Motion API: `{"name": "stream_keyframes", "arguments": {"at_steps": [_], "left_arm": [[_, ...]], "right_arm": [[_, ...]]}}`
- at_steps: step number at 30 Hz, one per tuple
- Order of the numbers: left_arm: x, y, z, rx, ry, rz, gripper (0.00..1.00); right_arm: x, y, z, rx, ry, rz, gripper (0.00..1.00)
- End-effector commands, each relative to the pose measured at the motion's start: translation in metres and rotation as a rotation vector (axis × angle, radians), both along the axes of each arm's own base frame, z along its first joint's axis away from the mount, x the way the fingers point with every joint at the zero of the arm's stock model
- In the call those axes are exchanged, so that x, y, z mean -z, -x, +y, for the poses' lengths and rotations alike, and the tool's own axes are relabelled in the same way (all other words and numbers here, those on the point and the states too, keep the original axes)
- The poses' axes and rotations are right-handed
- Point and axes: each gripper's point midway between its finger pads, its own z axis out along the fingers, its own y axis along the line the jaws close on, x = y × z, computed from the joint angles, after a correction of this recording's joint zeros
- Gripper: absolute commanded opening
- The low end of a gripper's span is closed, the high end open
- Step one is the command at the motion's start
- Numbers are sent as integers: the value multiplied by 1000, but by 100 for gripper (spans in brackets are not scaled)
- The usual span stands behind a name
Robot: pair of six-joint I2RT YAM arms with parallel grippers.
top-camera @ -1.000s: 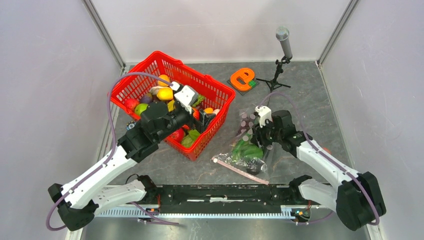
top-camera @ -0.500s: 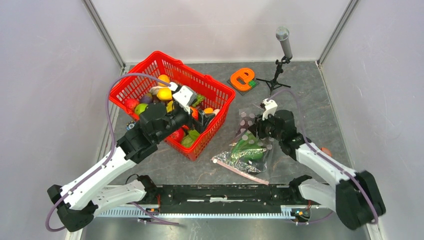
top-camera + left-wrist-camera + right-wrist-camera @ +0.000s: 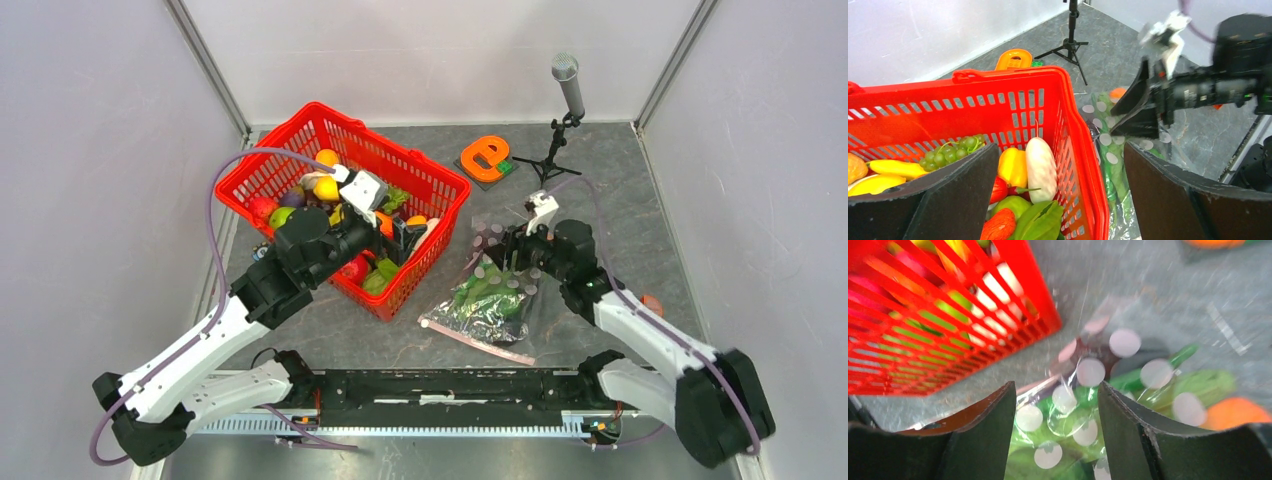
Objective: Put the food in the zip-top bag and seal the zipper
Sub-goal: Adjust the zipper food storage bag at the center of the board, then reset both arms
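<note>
At ten o'clock from zip-top bag (image 3: pixel 487 308), left gripper (image 3: pixel 408 238) spread over red basket (image 3: pixel 395 152); right gripper (image 3: pixel 1056 390) spread above bag's food (image 3: pixel 481 291).

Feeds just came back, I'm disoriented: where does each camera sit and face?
Top external: high behind the near edge, looking down at the table; left arm and right arm show.
Left wrist: over the red basket, facing the right arm; left gripper fingers show, open.
Right wrist: looking down at the zip-top bag; right gripper fingers show.
Shared: red basket and zip-top bag in all three.
</note>
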Motion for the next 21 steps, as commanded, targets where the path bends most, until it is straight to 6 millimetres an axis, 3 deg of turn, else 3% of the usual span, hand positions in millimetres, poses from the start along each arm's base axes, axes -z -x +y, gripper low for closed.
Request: {"name": "stream_keyframes", "arguments": {"at_steps": [1,6,9,12,17,21], "left_arm": [[-11,-7,13,-82,54,-13,100],[-9,-18,25,-172,38,-23,100],[-7,-27,34,-225,1,-28,100],[-7,-39,56,-323,-24,-12,100],[-13,-50,90,-403,38,8,100],[-8,-62,119,-466,41,44,100]], "right_arm": [[-75,-16,-18,116,-42,-272,67],[-93,-23,-93,503,77,-318,78],[-99,-15,-146,756,173,-328,82],[-104,-4,-181,900,282,-340,86],[-114,4,-200,965,373,-352,91],[-119,2,-193,922,367,-356,93]]}}
